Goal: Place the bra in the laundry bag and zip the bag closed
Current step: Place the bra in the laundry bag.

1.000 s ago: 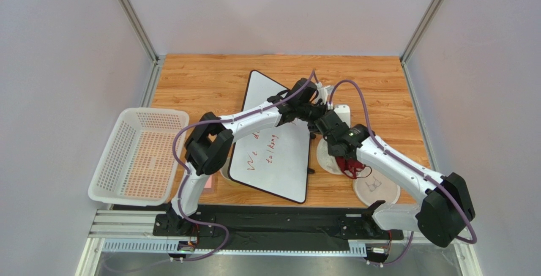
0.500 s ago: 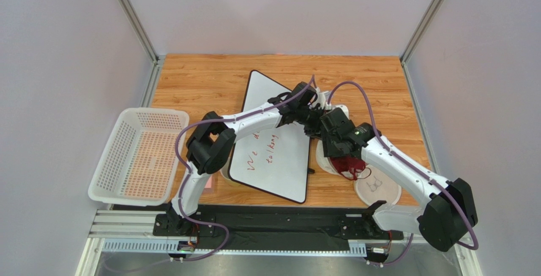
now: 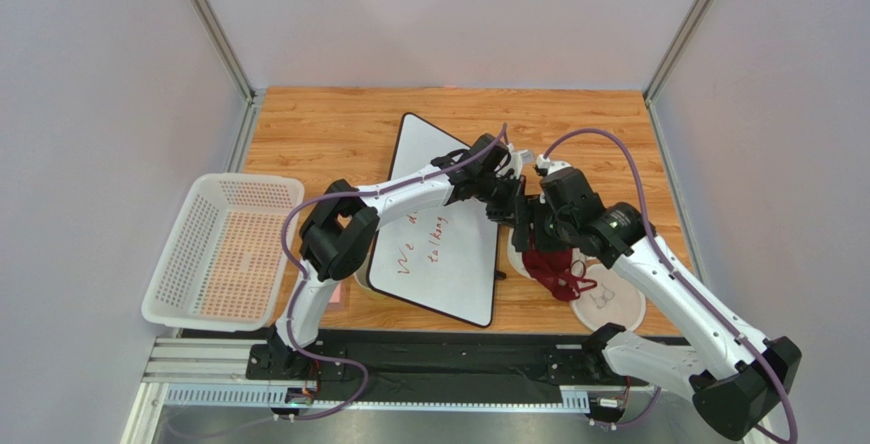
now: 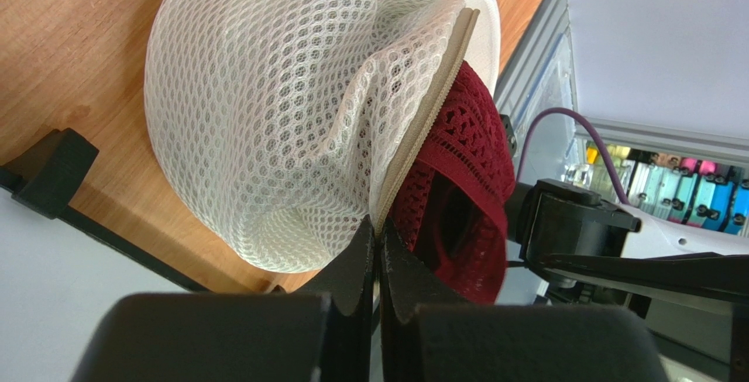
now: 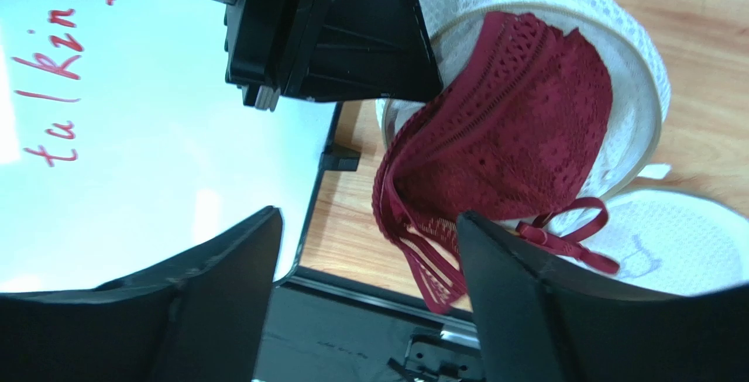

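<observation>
While the left hand (image 4: 378, 240) pinches the rim of the bag (image 4: 264, 119) and the right hand (image 5: 367, 220) hangs wide and empty above it, the bra (image 5: 519, 136) sits only half inside, its straps spilling over that rim, where they could snag the zipper.

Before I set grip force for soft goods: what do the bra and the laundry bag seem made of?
The bra looks like dark red lace-like fabric, matte, judging by its openwork pattern and limp folds. The laundry bag looks like white mesh, probably synthetic, with honeycomb holes and soft dents; a cream zipper tape edges its opening.
</observation>
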Tool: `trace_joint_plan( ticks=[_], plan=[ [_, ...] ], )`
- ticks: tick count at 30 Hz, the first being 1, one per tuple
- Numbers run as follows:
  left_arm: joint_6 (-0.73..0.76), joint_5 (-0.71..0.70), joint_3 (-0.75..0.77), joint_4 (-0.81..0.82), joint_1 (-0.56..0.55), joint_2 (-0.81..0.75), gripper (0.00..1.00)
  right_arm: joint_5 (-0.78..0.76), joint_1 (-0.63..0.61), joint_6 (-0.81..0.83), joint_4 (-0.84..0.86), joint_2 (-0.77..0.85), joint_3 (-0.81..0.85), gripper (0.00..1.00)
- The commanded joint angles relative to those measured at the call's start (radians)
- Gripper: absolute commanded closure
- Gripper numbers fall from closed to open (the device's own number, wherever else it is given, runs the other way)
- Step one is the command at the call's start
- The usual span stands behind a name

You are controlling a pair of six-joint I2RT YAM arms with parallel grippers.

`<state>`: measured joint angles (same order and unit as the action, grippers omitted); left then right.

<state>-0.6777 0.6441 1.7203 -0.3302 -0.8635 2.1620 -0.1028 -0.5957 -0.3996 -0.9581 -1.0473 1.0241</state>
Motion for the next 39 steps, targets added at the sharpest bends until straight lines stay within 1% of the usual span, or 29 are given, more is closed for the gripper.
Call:
trace_joint_plan(
  ticks=[1,2,3,4,6,7,8,9,11,12,14,15,16,19,23,28,29,31,32,33,35,36,37,39],
  plan=[
    [0.030,-0.014,0.025,-0.017,-0.005,-0.054,1.00,0.077,0.042,-0.050,-0.016,0.067,-0.028,0.27],
    [0.030,-0.015,0.025,-0.017,-0.003,-0.054,1.00,0.083,0.051,-0.059,-0.005,0.078,-0.044,0.31],
    [0.030,-0.014,0.025,-0.017,-0.005,-0.056,1.00,0.087,0.072,-0.082,0.013,0.088,-0.058,0.40],
    [0.029,-0.014,0.024,-0.018,-0.003,-0.056,1.00,0.087,0.080,-0.090,0.019,0.111,-0.073,0.44],
    [0.032,-0.012,0.022,-0.021,-0.003,-0.057,1.00,0.087,0.088,-0.102,0.024,0.136,-0.093,0.46],
    [0.033,-0.014,0.022,-0.023,-0.003,-0.057,1.00,0.130,0.089,-0.100,0.021,0.157,-0.096,0.45],
    [0.033,-0.015,0.022,-0.023,-0.003,-0.057,1.00,0.149,0.089,-0.094,0.013,0.165,-0.104,0.41],
    [0.033,-0.014,0.024,-0.023,-0.005,-0.057,1.00,0.169,0.091,-0.091,-0.002,0.171,-0.105,0.33],
    [0.035,-0.009,0.027,-0.024,-0.005,-0.056,1.00,0.173,0.089,-0.093,-0.080,0.164,-0.098,0.23],
    [0.035,-0.009,0.028,-0.023,-0.003,-0.051,1.00,0.163,0.089,-0.096,-0.112,0.165,-0.098,0.21],
    [0.033,-0.008,0.030,-0.021,-0.005,-0.053,1.00,0.138,0.089,-0.171,-0.161,0.187,-0.116,0.19],
    [0.033,-0.008,0.030,-0.020,-0.003,-0.051,1.00,0.138,0.089,-0.203,-0.166,0.223,-0.155,0.19],
    [0.033,-0.008,0.033,-0.018,-0.005,-0.051,1.00,0.147,0.088,-0.261,-0.169,0.240,-0.171,0.19],
    [0.032,-0.008,0.035,-0.018,-0.003,-0.050,1.00,0.179,0.080,-0.340,-0.179,0.293,-0.231,0.19],
    [0.033,0.000,0.039,-0.020,-0.003,-0.044,1.00,0.259,0.056,-0.461,-0.173,0.332,-0.315,0.25],
    [0.035,0.005,0.045,-0.024,-0.005,-0.041,1.00,0.164,0.036,-0.531,-0.125,0.354,-0.393,0.27],
    [0.035,0.005,0.045,-0.023,-0.006,-0.042,1.00,0.151,0.037,-0.545,-0.067,0.348,-0.412,0.32],
    [0.033,0.005,0.045,-0.024,-0.005,-0.044,1.00,0.127,0.036,-0.582,-0.007,0.326,-0.440,0.36],
    [0.035,0.006,0.045,-0.024,-0.005,-0.045,1.00,0.124,0.036,-0.588,0.028,0.294,-0.449,0.40],
    [0.035,0.003,0.042,-0.027,-0.005,-0.047,1.00,0.105,0.036,-0.584,0.032,0.279,-0.447,0.41],
    [0.040,0.003,0.039,-0.030,-0.005,-0.051,1.00,0.013,0.036,-0.575,0.009,0.251,-0.427,0.44],
    [0.041,0.005,0.039,-0.033,-0.006,-0.051,1.00,-0.044,0.036,-0.558,0.007,0.253,-0.426,0.44],
    [0.041,0.005,0.039,-0.033,-0.005,-0.051,1.00,-0.067,0.036,-0.548,0.005,0.256,-0.423,0.45],
    [0.043,0.009,0.042,-0.036,-0.006,-0.050,1.00,-0.133,0.036,-0.533,0.004,0.273,-0.420,0.48]
  ],
)
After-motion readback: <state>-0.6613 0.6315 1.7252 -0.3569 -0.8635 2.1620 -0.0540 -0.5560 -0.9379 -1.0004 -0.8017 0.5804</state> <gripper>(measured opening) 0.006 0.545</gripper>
